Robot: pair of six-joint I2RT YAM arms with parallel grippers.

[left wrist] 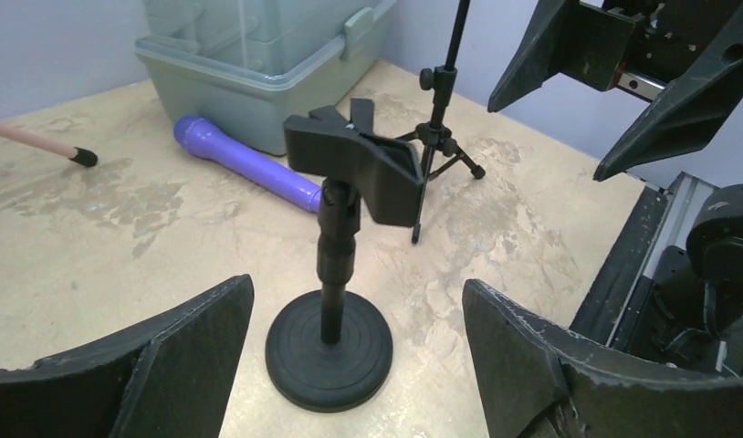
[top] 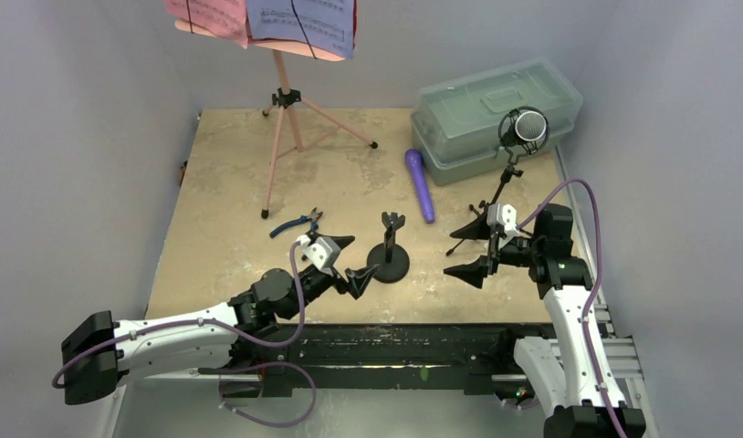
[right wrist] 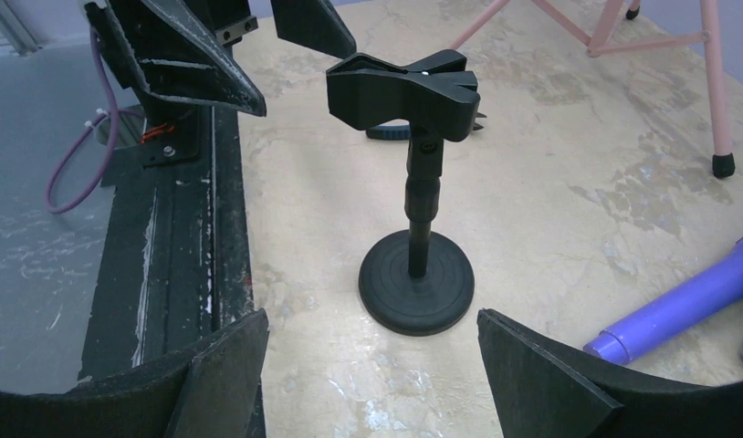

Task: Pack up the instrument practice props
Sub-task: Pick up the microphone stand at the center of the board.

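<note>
A black mic support [top: 389, 251] with a round base and an empty clip stands upright near the table's front. My left gripper [top: 354, 265] is open just left of it; in the left wrist view its base [left wrist: 329, 338] sits a little ahead of the spread fingers, untouched. My right gripper [top: 450, 255] is open and empty to the support's right [right wrist: 418, 287]. The purple mic [top: 420, 185] lies flat behind. The black silver-headed mic [top: 525, 130] sits on a tripod support [top: 496, 201]. The pink music rack [top: 281, 119] holds a lavender sheet [top: 304, 23] and a pink one [top: 208, 18].
A translucent greenish lidded box [top: 496, 114] stands at the back right, just behind the purple mic [left wrist: 245, 162]. Blue-handled pliers [top: 295, 224] lie left of my left gripper. The rack's pink legs [right wrist: 715, 91] spread over the back left. Walls enclose the table.
</note>
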